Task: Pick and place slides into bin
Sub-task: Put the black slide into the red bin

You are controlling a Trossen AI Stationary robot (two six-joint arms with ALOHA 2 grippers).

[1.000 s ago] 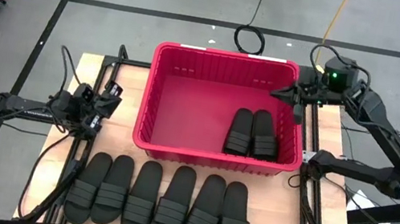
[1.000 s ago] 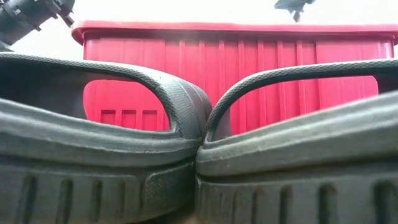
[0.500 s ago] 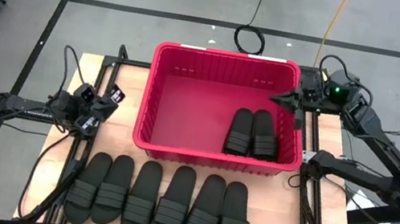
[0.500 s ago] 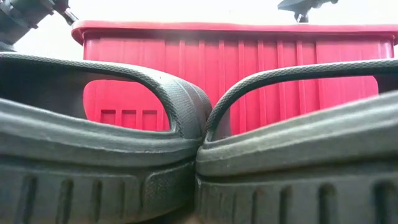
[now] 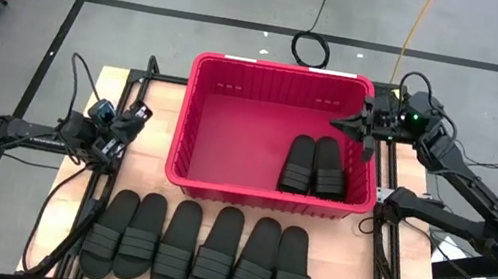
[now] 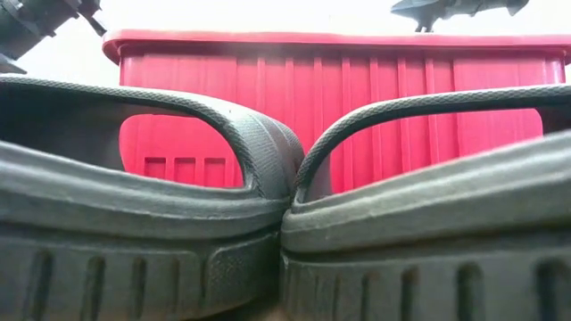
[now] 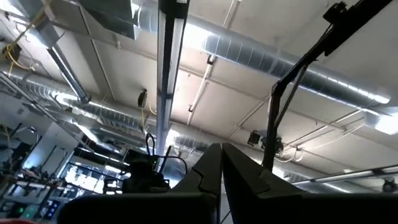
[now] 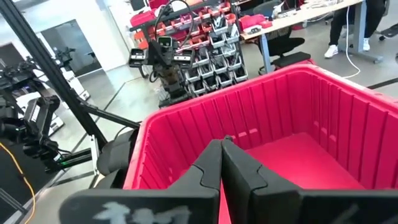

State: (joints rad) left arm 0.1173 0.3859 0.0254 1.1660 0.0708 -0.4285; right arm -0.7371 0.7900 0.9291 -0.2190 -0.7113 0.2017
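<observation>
Surface: pale wooden table [image 5: 159,104] on a grey floor.
Right gripper [image 5: 347,126]: fingers pressed together, empty, over the right rim of the large red slatted plastic bin [image 5: 260,72].
Slides in bin: two black rubbery sandals [image 5: 315,165], just below that gripper.
Slides on table: six in a row [image 5: 199,243], well apart from it.
Left gripper [image 5: 144,114]: closed, empty, left of the bin.

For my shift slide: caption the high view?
Two slides in red bin, six lined up outside.
</observation>
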